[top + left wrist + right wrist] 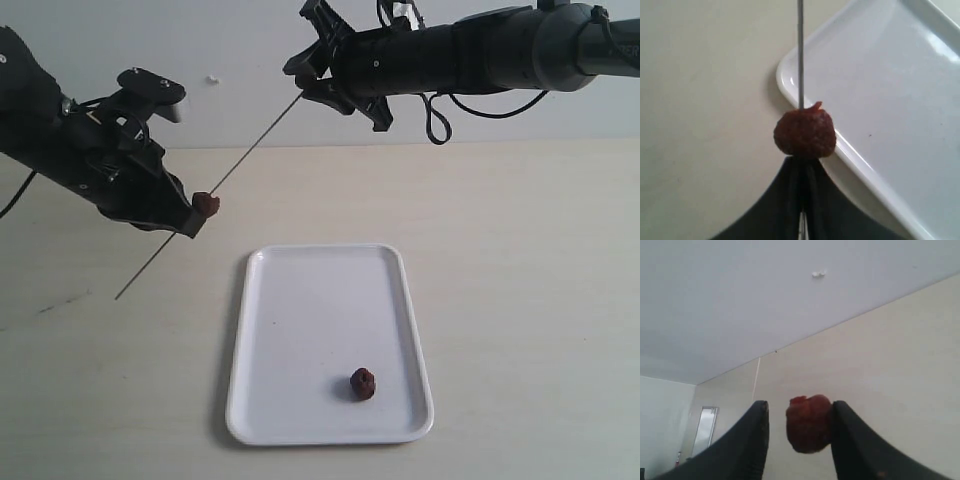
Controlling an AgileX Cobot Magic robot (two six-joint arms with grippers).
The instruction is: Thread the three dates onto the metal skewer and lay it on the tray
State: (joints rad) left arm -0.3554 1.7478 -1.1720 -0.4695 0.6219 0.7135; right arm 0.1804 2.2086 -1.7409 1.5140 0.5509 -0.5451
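My left gripper (195,222) (802,161) is shut on the metal skewer (250,150) (800,50), which slants up to the right above the table. One date (207,204) (805,132) sits threaded on the rod right against the left fingertips. At the rod's upper end is my right gripper (305,78) (799,408), jaws open. A second date (809,430) sits between them, touching one finger, with a gap to the other. The third date (363,383) lies on the white tray (320,320) (890,75), near its front right.
The skewer's lower end (120,295) pokes out behind the left gripper, over the bare beige table (520,300). A plain wall (230,40) stands behind the table.
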